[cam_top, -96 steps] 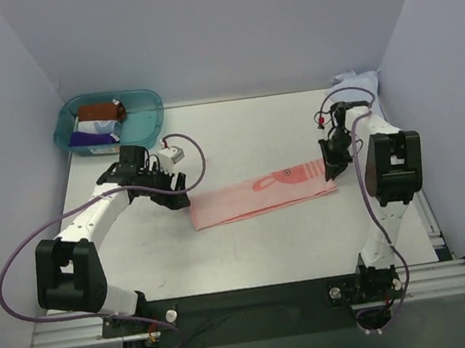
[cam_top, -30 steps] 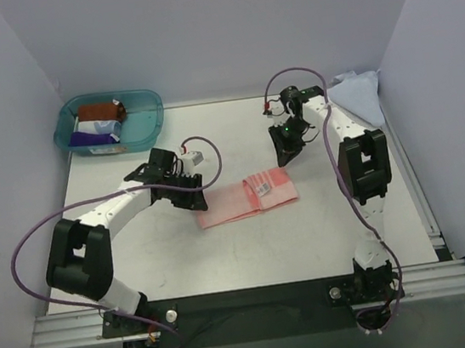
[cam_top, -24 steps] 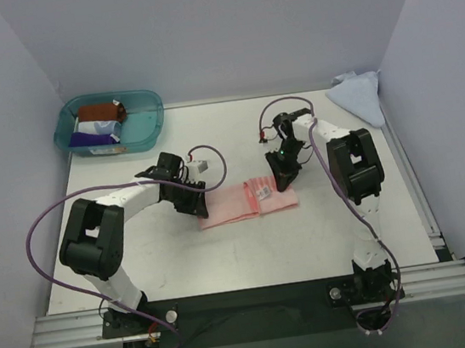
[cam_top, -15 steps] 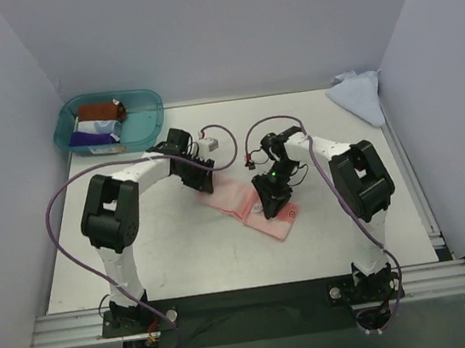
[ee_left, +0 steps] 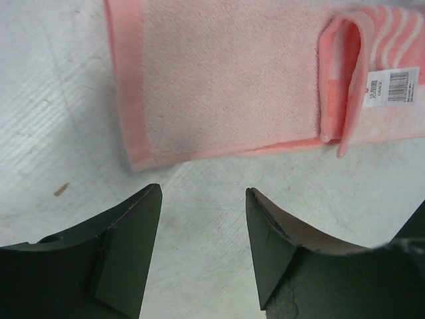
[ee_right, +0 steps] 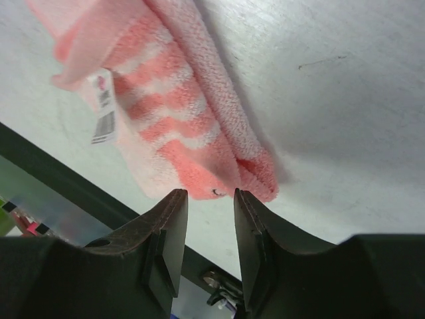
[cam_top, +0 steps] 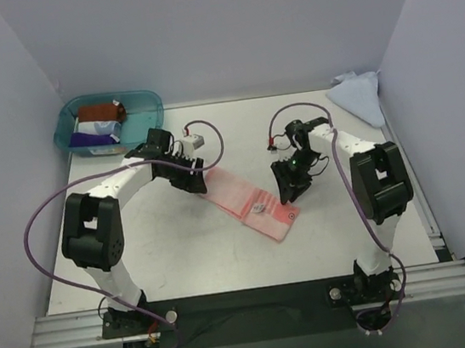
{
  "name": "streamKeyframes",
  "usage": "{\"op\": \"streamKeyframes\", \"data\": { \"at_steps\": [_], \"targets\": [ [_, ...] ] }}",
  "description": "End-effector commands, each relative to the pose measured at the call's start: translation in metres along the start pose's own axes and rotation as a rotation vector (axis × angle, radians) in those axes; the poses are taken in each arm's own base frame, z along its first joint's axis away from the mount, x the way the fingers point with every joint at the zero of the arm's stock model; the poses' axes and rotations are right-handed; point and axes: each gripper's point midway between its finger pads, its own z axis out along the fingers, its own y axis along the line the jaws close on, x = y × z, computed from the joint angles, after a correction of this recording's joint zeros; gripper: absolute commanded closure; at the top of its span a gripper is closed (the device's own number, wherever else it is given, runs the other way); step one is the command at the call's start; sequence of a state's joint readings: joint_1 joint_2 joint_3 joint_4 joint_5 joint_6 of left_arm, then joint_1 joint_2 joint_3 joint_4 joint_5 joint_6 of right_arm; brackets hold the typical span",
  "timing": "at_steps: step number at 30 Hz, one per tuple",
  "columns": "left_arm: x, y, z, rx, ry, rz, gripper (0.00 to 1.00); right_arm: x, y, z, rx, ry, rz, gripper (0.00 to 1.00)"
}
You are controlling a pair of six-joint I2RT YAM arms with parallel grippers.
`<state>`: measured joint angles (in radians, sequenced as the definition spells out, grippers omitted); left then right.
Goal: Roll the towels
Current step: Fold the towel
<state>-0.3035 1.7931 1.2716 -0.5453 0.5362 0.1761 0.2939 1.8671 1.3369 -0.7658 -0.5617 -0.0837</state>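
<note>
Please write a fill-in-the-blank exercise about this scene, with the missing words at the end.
The folded terry towel in the middle of the white table is pale ____. The crumpled light blue towel lies at the table's far ____ corner. The teal see-through plastic tub stands at its far ____ corner. The left gripper is ____, gripping nothing.
Missing: pink, right, left, open.

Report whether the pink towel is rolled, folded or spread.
Folded, not rolled: the pink towel lies flat as a strip, one end doubled back over it, white label showing.
</note>
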Motion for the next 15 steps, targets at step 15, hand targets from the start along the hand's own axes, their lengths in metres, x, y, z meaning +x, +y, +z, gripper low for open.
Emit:
{"op": "streamKeyframes", "data": {
  "at_steps": [15],
  "targets": [
    [-0.008, 0.011, 0.079, 0.090, 0.043, -0.139, 0.47, 0.045, 0.033, 0.062, -0.066, 0.234, -0.007, 0.78]
  ]
}}
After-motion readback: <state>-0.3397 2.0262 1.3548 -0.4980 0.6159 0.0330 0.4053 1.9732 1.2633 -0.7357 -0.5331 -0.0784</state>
